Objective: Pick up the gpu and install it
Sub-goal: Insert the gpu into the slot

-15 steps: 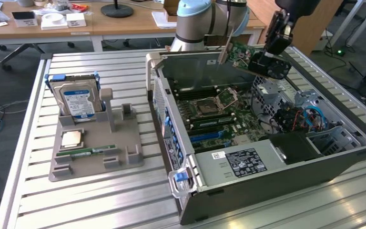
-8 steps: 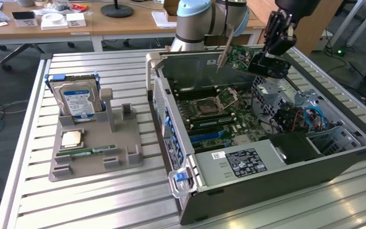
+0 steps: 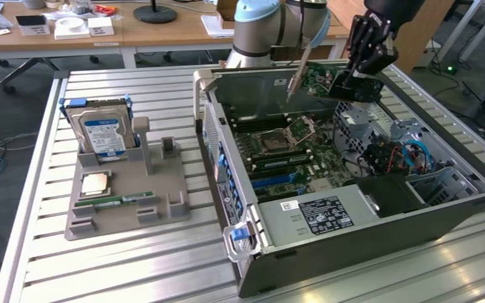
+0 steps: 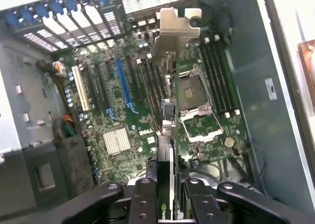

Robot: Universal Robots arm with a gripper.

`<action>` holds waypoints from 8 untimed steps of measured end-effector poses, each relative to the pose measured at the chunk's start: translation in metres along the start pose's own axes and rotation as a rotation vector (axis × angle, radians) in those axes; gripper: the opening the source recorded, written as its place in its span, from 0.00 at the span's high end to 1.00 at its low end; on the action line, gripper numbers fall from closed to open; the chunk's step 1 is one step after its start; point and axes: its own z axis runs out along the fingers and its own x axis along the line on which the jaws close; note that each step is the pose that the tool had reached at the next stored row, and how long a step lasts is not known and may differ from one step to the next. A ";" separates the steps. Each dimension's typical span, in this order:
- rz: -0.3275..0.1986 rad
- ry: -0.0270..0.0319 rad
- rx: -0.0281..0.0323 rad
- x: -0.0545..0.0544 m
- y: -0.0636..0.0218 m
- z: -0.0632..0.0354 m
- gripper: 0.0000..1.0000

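My gripper point(image 3: 350, 81) hangs over the back of the open computer case point(image 3: 369, 233), shut on the gpu point(image 3: 314, 77). The gpu is a green card held on edge, with its long silvery bracket point(image 3: 297, 79) pointing down toward the motherboard point(image 3: 287, 148). In the wrist view the gpu point(image 4: 169, 135) appears edge-on between my black fingers point(image 4: 145, 202), and its bracket point(image 4: 177, 29) stands out ahead, above the motherboard point(image 4: 118, 135). The card is clear of the board, hovering beside the empty CPU socket point(image 4: 194, 98). A blue expansion slot point(image 4: 124, 81) lies to one side of it.
A grey fixture point(image 3: 124, 202) on the slatted table, at the exterior view's left, carries a blue-labelled hard drive point(image 3: 101, 129), a CPU point(image 3: 96, 183) and a RAM stick point(image 3: 116, 201). Cables and a drive cage point(image 3: 398, 151) crowd the case's right side. Desks stand behind.
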 end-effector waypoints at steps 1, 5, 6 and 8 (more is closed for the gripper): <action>-0.018 0.0014 -0.0004 0.000 0.0000 0.0001 0.74; -0.091 0.0076 -0.0018 0.000 0.0000 0.0005 0.74; -0.109 0.0091 -0.0021 0.000 -0.0001 0.0007 0.74; -0.145 0.0121 -0.0028 0.000 -0.0001 0.0009 0.74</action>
